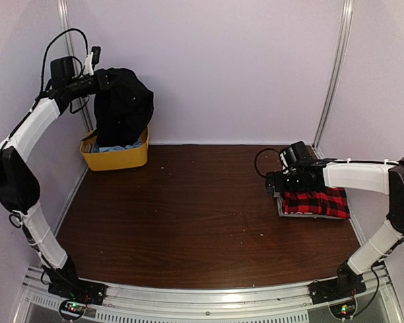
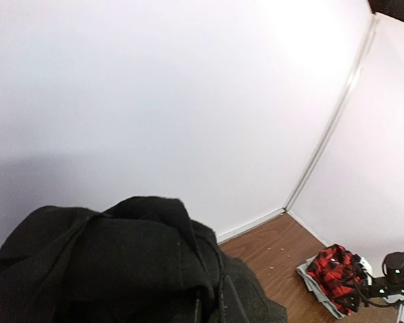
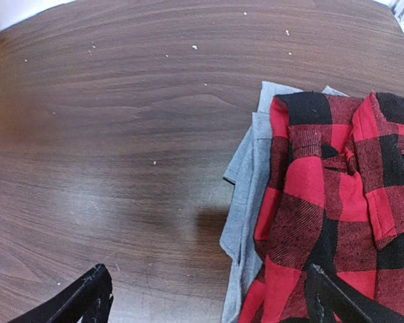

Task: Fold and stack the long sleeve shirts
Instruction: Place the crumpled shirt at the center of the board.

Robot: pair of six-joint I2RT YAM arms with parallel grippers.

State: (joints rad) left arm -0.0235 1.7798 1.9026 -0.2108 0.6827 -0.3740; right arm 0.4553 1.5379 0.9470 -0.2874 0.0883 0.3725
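left hand (image 1: 99, 80) is mostly buried in the black shirt (image 1: 124, 108) hanging from its grip, far left. right hand (image 3: 206, 272) gapes wide, empty, over the left edge of the plaid shirt (image 3: 323, 202).

Dark wood-grain bench (image 1: 188, 215), smooth, semi-gloss, soft glare patches, dusted with pale crumbs. Soft matt cloth on the black shirt (image 1: 124, 104), zero shine, lumpy folds. Red-and-black woven stuff on the plaid shirt (image 1: 316, 202), slightly fuzzy, flannel-looking up close. Under it a grey cloth (image 3: 246, 195), thinner, flat and matt. Smooth plastic for the yellow bin (image 1: 114, 158), mild gloss. Smooth white plastic on the arm shells (image 1: 34, 128), joints in matt black. Same matt black on the right claw (image 3: 205, 296), a bit grainy at the finger edges. Pale matt walls (image 1: 242, 67), shiny metal-looking strips (image 1: 333, 74) at the corners. Ribbed bare-metal rail (image 1: 209, 296) along the near edge.
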